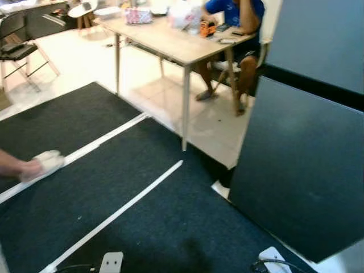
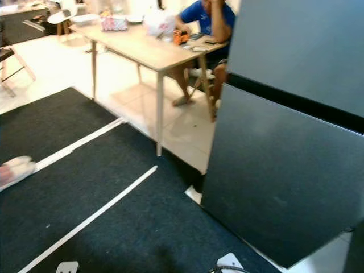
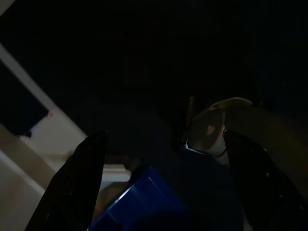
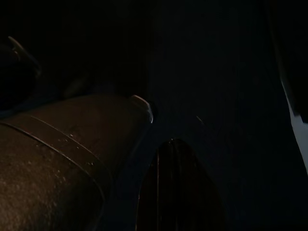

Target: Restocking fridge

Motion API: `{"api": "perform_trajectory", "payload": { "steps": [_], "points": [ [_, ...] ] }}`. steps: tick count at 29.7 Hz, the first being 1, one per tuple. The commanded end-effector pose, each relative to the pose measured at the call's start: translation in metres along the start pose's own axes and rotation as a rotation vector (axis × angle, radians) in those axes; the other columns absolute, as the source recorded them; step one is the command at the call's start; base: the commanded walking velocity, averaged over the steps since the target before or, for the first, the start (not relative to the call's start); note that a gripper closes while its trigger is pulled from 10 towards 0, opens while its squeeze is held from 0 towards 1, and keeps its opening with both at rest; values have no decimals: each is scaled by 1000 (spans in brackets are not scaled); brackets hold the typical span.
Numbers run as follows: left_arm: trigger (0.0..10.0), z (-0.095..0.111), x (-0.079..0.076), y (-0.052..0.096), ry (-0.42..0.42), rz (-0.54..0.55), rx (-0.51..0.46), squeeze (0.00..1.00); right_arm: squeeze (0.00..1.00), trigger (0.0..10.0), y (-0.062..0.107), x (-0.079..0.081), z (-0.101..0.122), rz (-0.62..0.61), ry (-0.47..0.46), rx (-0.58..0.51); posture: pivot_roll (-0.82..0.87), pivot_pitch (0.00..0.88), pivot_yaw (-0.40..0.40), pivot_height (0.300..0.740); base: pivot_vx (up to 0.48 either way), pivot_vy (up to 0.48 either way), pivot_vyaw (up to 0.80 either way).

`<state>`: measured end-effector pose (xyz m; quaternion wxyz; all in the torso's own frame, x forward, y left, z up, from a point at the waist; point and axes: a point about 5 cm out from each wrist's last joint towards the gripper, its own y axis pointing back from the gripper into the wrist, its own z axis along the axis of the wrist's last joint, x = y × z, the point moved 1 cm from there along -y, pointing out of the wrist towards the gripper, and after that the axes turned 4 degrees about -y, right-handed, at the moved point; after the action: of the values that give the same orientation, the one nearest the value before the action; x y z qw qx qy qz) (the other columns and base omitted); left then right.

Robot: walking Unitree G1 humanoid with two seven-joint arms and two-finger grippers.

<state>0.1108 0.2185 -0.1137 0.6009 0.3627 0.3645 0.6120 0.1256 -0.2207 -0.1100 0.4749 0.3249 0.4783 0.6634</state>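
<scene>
Along the right side of the head-camera frame stands the tall dark grey fridge (image 1: pixel 301 165), its flat doors closed, a black horizontal band separating the upper door from the lower one. Its lower corner comes down onto the dark carpet (image 1: pixel 142 210), which fills the lower left and centre and is crossed by white tape lines (image 1: pixel 122 211) running diagonally. In the upper centre is a light wooden table (image 1: pixel 170 42) on pale tiled floor (image 1: pixel 142 74), carrying a small orange object (image 1: pixel 207 28), a patterned box (image 1: pixel 138 15) and a crumpled white bag (image 1: pixel 183 14). A person in a blue shirt (image 1: pixel 233 11) sits behind the table's far end, just beside the fridge. At the upper left is a black folding chair (image 1: pixel 17 45). At the left edge, a foot in a pale slipper (image 1: pixel 42 163) rests on the carpet over a tape line.

In the dim left wrist view, the left gripper (image 3: pixel 163 183) hangs over dark carpet with its two black fingers (image 3: pixel 72 187) spread wide apart and nothing between them; a blue object (image 3: pixel 139 202) lies beyond them, near a pale rounded shape too dark to identify. The right wrist view is nearly black: one black finger (image 4: pixel 178 187) of the right gripper can be made out beside a dark rounded surface, and I cannot tell how its jaws stand or whether it holds anything.
</scene>
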Motion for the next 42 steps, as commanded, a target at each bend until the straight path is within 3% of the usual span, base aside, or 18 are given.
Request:
{"api": "perform_trajectory", "payload": {
  "steps": [1, 19, 32, 42],
  "points": [
    [10000, -1, 0, 0, 4, -1, 7, 0, 0, 10000, 0, 0, 4, -2, 8, -13, -41, 0, -21, 740, 0, 0, 644],
    [10000, 4, -1, -1, 51, -18, -4, 0, 0, 10000, 0, -4, 5, -27, -17, -25, -42, 0, -23, 740, 0, 0, 646],
    [10000, -2, -5, -1, 52, -27, 17, 0, 0, 10000, 0, -4, 6, -46, -18, -27, -42, 0, -26, 740, 0, 0, 0],
    [10000, -3, -8, -1, 44, -37, 24, 0, 0, 10000, 0, -4, 4, -47, -20, -26, -45, 0, -28, 740, 272, 0, 0]
  ]
}}
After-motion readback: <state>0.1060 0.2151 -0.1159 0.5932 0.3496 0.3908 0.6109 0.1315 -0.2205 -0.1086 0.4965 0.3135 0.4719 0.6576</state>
